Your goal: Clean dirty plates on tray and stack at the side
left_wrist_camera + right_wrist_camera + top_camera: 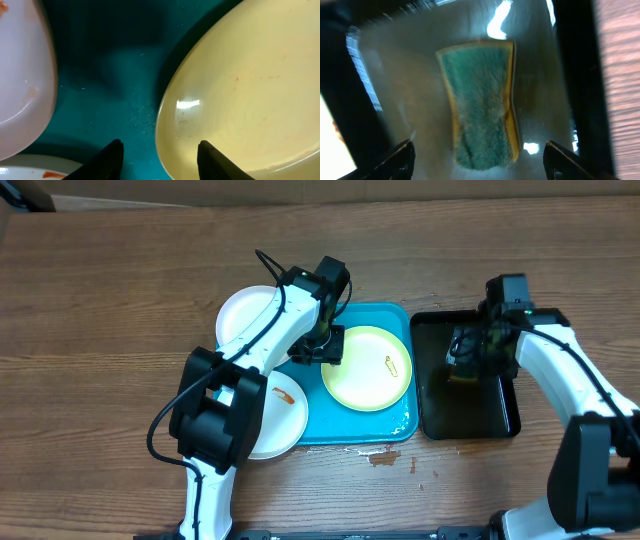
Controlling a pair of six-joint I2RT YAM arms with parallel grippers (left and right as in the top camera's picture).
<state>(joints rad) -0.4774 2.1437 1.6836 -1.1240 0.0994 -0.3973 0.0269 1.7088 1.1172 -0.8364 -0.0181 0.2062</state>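
On the brown wooden worktop (120,290), the large turquoise-blue rectangular plastic tray (398,430) is sitting in the middle, and the round shallow plate with the lime-green rim (367,367) is lying flat inside it, toward its right half, with a small orange mark near its right edge. Two all-white round plates are overlapping the tray's left side: the farther white plate (245,318) is showing orange stains, while the nearer white plate (280,420) is carrying an orange smear. The left end effector (160,150) is hovering low over the tray with its fingers (111,159) parted and straddling the left edge of the lime-rimmed plate, one finger over the bare tray floor and the other over the plate's inner face, without pinching it. To the right, just beside the turquoise tray, the smaller narrow black tray (500,420) is glistening (its floor looks wet), and a sponge with a green scouring face and yellow body (480,115) is lying in it. The right end effector (479,147) is hanging above that sponge, spread wide and released, grasping nothing.
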